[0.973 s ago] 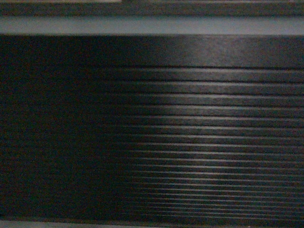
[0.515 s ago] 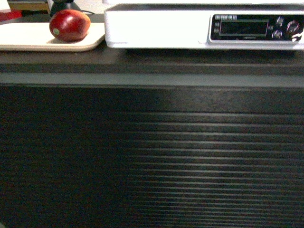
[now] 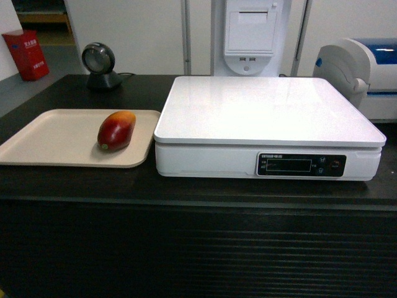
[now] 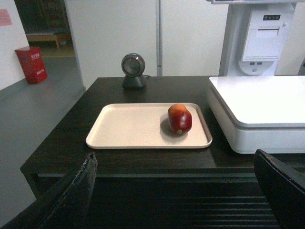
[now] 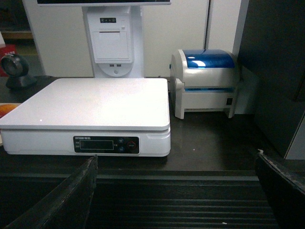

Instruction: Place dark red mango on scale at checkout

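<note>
One dark red mango (image 3: 116, 130) (on tray (image 3: 37, 146)), one scale (image 3: 267, 118).

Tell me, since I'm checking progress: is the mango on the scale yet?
Not yet. The dark red mango lies on the beige tray, left of the scale, whose platter is bare.

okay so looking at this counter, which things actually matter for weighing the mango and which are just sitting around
For the job: dark red mango, scale, checkout counter, left claw, right claw.

Just lying about: beige tray under the mango, round black scanner, blue-lidded label printer, red box.
</note>
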